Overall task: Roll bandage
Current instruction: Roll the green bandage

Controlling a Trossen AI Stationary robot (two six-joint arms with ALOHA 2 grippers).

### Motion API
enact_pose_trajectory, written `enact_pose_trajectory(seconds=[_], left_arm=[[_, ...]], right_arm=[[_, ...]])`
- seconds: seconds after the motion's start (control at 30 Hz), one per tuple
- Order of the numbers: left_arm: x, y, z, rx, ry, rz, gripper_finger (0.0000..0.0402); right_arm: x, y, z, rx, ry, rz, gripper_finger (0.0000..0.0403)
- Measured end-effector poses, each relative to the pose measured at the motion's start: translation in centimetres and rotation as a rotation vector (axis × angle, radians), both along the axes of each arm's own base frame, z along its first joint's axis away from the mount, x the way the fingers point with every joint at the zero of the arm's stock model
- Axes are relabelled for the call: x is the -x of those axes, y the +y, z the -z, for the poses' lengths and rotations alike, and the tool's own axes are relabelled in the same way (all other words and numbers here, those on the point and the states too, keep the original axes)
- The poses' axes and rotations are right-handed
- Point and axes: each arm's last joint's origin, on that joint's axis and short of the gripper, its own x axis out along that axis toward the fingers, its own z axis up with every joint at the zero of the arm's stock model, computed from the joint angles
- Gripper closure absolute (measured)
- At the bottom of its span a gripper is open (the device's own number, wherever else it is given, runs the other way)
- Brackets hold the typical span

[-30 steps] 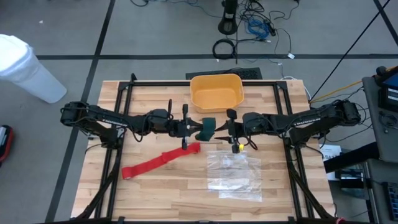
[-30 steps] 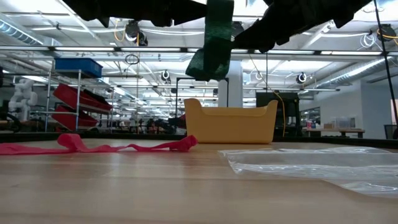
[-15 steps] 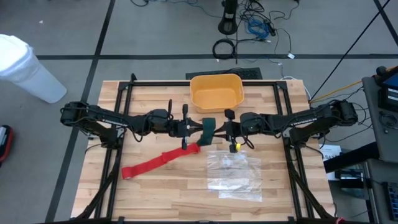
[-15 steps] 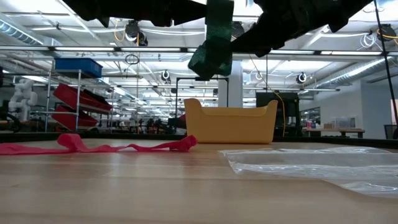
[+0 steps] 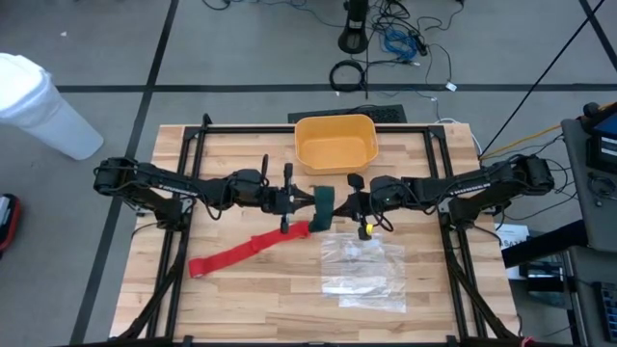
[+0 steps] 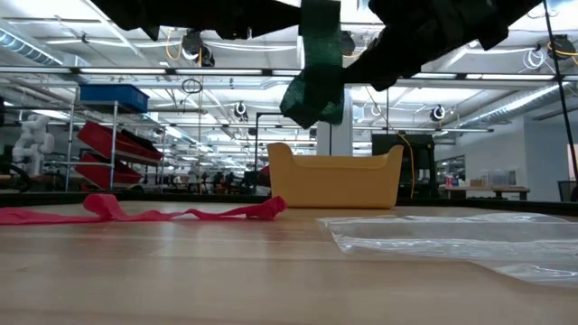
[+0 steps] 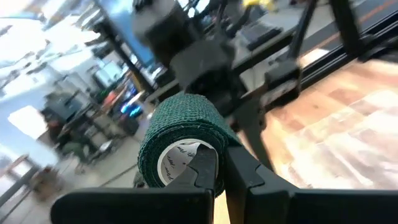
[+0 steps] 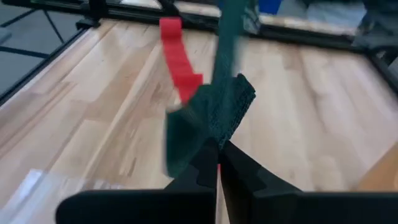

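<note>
Two grippers meet mid-air at table centre: left gripper (image 5: 301, 200) clamps green roll (image 7: 180, 146); right gripper (image 5: 339, 203) pinches its loose tail (image 8: 214, 121). Red bandage (image 5: 248, 249) lies untouched at 7 o'clock. Next: wind tail, keeping tension.

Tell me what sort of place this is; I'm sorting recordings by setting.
Probably a robotics lab or workshop hall: a wooden table on bare floor with loose cables, and behind it open shelving under rows of ceiling lights.

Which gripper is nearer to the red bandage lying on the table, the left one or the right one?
Left. The left gripper hangs high above the red bandage's near end, holding a green roll. The right gripper sits farther right, pinching the roll's loose end.
</note>
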Motion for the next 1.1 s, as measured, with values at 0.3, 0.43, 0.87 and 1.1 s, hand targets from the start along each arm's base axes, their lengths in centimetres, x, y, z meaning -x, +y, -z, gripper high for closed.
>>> enact_pose_trajectory(seconds=[0.3, 0.43, 0.87, 1.1], left_arm=[[0.6, -2.7, -0.3, -0.047, -0.034, 0.456, 0.0394], [0.7, -3.2, -0.4, -0.045, -0.041, 0.566, 0.0394], [2.7, -4.7, -2.5, -0.039, -0.109, 0.801, 0.0394], [2.6, -4.3, -2.9, -0.031, -0.101, 0.573, 0.0395]], right_arm=[[-0.6, -1.2, 2.1, -0.244, -0.093, -0.161, 0.0403], [-1.1, -2.0, 2.3, -0.347, -0.131, -0.152, 0.0403], [-2.1, -6.1, 6.2, -0.639, -0.086, 0.28, 0.0402], [-1.6, -6.0, 6.9, -0.622, -0.034, 0.29, 0.0402]])
